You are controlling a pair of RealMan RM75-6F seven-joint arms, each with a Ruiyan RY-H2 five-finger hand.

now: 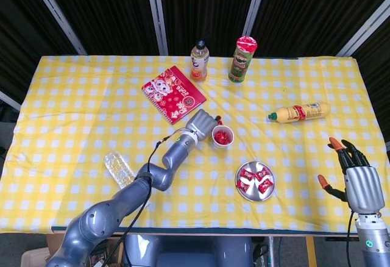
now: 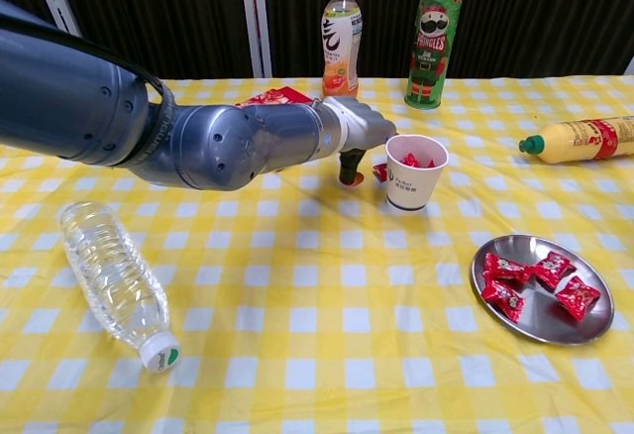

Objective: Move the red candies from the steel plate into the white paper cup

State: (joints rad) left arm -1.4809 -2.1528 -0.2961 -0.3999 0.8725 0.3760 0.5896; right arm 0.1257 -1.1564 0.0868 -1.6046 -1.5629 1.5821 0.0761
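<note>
The paper cup [image 2: 414, 170] stands behind the plate [image 2: 542, 322], left hand [image 2: 359, 129] beside it.

Your left arm is reaching across the table, elbow bent, left hand [image 1: 202, 124] low with fingers curling downward, holding nothing visible. Your right hand [image 1: 356, 178] is hanging off to the side, upright, fingers spread apart and pointing away from you, empty.
</note>
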